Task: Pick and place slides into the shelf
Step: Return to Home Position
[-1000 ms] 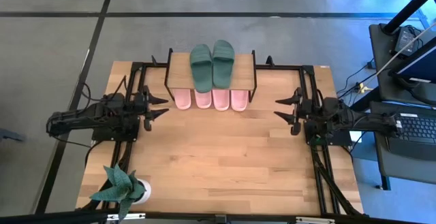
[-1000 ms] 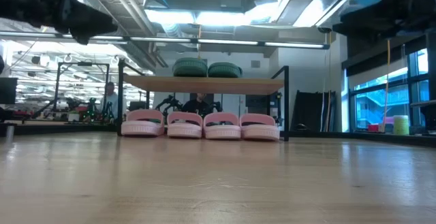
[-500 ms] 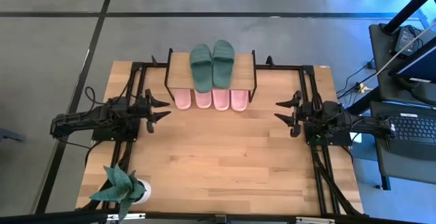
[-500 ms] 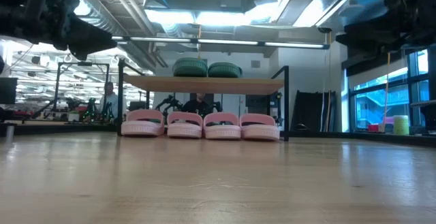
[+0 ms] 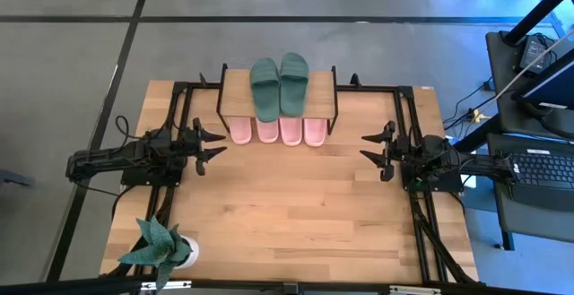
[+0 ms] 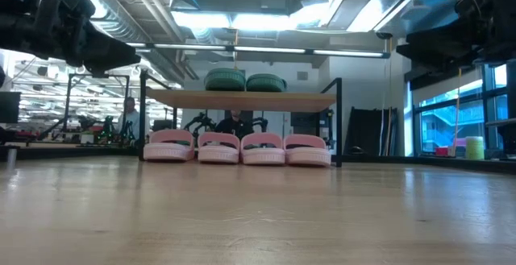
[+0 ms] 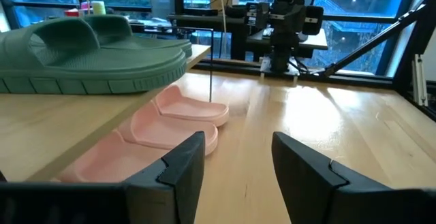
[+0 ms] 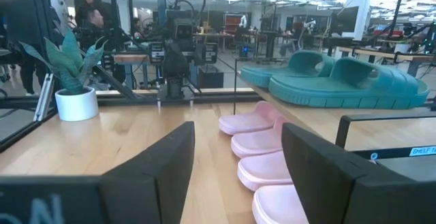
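Note:
A dark green pair of slides (image 5: 279,85) lies soles down on the plank top of the shelf (image 5: 238,98) at the table's far edge. Several light pink slides (image 5: 277,131) stand in a row on the tabletop under it, between its black legs (image 6: 337,120). My left gripper (image 5: 212,144) hangs open over the table's left side, pointing level toward the right. Over the right side my right gripper (image 5: 372,147) is open too and points level toward the left. Nothing is between the fingers of either one (image 7: 235,166) (image 8: 238,163).
A potted plant (image 5: 161,248) stands at the table's near left corner. Black frame rails (image 5: 421,232) run along both side edges. Bare wood (image 5: 296,205) lies between the two grippers. Desks and a keyboard (image 5: 547,165) stand beyond the right edge.
Both grippers have sunk a little toward the table, staying level and open. The slides have not moved.

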Robot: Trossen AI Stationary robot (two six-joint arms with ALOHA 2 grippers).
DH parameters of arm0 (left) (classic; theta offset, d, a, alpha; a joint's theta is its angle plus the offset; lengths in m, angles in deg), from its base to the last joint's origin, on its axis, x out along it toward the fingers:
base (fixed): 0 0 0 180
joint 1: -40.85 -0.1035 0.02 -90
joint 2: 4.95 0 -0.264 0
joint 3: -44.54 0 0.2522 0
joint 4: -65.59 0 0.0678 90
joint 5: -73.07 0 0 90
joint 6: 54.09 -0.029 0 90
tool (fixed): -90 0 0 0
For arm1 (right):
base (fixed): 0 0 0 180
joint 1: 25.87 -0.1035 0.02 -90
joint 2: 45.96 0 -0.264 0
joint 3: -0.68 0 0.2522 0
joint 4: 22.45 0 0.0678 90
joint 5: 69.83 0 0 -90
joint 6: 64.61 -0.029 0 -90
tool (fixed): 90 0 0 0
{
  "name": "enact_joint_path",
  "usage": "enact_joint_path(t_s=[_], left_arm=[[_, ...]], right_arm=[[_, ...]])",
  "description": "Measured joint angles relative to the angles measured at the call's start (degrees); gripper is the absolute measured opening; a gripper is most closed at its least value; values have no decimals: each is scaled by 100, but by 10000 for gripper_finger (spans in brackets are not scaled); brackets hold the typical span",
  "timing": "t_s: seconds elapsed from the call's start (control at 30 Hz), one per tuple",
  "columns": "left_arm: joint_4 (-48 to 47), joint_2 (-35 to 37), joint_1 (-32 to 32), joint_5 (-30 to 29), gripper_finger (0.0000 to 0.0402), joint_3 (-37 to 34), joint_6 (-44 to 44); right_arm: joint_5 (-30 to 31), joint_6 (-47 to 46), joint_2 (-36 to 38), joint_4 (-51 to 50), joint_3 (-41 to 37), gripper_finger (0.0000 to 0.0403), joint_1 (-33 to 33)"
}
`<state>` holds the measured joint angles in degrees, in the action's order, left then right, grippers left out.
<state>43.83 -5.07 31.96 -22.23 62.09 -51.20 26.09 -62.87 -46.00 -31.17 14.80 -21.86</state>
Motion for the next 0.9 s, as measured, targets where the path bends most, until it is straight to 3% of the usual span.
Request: enact_joint_path(t_s=[0.9], left_arm=[[-41, 0, 0, -362, 163, 0, -200]], right_arm=[[1, 0, -28, -285, 2, 221, 0]])
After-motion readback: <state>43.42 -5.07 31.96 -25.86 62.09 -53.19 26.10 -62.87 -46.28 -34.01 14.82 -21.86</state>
